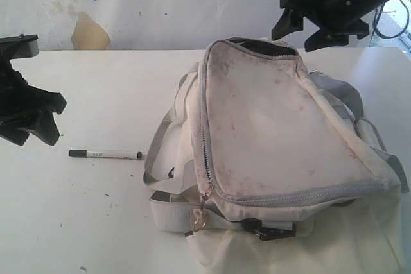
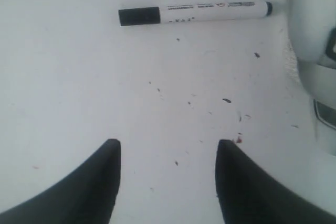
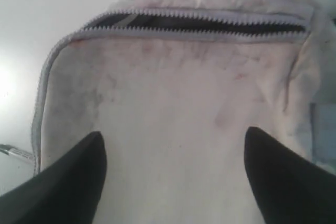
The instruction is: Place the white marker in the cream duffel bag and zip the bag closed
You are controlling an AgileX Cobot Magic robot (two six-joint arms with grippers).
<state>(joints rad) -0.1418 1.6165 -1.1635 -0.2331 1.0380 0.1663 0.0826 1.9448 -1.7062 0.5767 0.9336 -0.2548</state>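
Note:
The white marker [image 1: 106, 154] with its black cap lies flat on the white table, just left of the cream duffel bag [image 1: 276, 133]. In the left wrist view the marker [image 2: 194, 12] lies crosswise, well beyond the fingertips. My left gripper [image 1: 51, 120] [image 2: 168, 145] is open near the table's left edge, with nothing between its fingers. The bag's grey zipper is parted along the far top edge [image 3: 199, 23], showing dark lining, and its pull [image 1: 204, 213] hangs at the near corner. My right gripper [image 1: 302, 33] [image 3: 176, 135] hovers open above the bag's far end.
Grey webbing straps [image 1: 160, 139] loop out from the bag toward the marker. A black buckle [image 1: 263, 230] sits at the bag's near side. A brown stain [image 1: 88, 32] marks the back wall. Small dark specks dot the table [image 2: 226, 100].

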